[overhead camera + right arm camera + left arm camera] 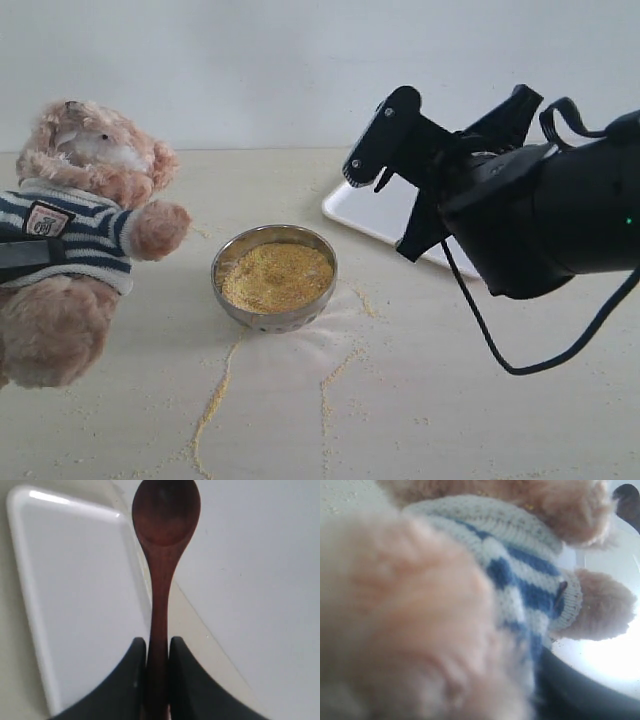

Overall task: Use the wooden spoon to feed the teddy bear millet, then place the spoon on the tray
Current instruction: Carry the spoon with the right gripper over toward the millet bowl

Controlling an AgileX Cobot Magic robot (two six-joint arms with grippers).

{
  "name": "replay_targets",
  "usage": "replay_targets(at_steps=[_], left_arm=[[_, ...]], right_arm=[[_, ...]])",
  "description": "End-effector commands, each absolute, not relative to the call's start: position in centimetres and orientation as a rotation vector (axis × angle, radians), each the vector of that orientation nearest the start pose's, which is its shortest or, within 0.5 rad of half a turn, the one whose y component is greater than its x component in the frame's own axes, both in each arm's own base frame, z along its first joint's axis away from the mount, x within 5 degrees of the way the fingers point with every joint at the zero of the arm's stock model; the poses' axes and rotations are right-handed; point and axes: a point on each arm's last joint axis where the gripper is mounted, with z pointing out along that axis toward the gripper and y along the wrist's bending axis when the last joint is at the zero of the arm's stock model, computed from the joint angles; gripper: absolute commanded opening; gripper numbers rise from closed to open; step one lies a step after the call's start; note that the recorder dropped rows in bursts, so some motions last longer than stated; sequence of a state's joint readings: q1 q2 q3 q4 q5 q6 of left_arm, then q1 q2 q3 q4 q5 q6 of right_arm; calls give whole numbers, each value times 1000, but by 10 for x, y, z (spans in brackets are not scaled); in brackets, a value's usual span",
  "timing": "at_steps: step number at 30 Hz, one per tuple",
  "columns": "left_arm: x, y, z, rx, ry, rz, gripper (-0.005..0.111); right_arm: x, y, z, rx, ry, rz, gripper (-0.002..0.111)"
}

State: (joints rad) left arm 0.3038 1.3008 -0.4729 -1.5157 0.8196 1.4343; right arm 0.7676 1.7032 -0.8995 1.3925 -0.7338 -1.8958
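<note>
The teddy bear (85, 210) stands upright at the table's left in its striped shirt, facing the bowl. A dark finger (25, 257) of my left gripper crosses its torso, and the left wrist view is filled by the bear's fur and shirt (520, 565). Millet (275, 277) fills the metal bowl (275, 320) at the centre. My right gripper (156, 647) is shut on the handle of the wooden spoon (165, 525), whose bowl is empty, above the near edge of the white tray (75, 580). The right arm (540, 210) hides the spoon in the exterior view.
Thin trails of loose millet (215, 395) run from the bowl toward the table's front. The tray (375, 210) lies behind and right of the bowl, partly covered by the right arm. A pale wall closes the back.
</note>
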Motion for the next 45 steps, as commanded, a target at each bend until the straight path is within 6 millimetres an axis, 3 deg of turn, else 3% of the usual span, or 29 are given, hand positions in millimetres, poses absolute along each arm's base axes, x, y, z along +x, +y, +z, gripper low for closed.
replay_targets(at_steps=[1, 2, 6, 10, 15, 17, 20, 22, 26, 33, 41, 45], left_arm=[[216, -2, 209, -27, 2185, -840, 5], [216, -2, 209, -27, 2185, -840, 5], [216, -2, 209, -27, 2185, -840, 5], [216, -2, 209, -27, 2185, -840, 5], [216, -2, 209, -28, 2186, -837, 5], [216, -2, 209, -29, 2186, -835, 5], [216, -2, 209, -29, 2186, -835, 5], [216, -2, 209, -29, 2186, -835, 5], [216, -2, 209, -29, 2186, -835, 5], [216, -2, 209, -29, 2186, -835, 5], [216, -2, 209, -29, 2186, -835, 5], [216, -2, 209, -29, 2186, -835, 5]], right_arm=[[277, 197, 218, -608, 1741, -241, 0], [273, 202, 218, -548, 1762, -76, 0], [263, 214, 213, -615, 1842, 148, 0], [263, 206, 211, -738, 1885, 89, 0], [264, 195, 214, -994, 1813, -148, 0], [265, 191, 219, -988, 1805, -167, 0], [266, 185, 228, -903, 1778, -91, 0], [266, 186, 233, -816, 1791, 69, 0], [258, 195, 236, -838, 1801, 279, 0], [245, 183, 208, -1344, 1922, 16, 0], [250, 193, 224, -1172, 1846, 139, 0], [263, 178, 230, -1191, 1903, -159, 0]])
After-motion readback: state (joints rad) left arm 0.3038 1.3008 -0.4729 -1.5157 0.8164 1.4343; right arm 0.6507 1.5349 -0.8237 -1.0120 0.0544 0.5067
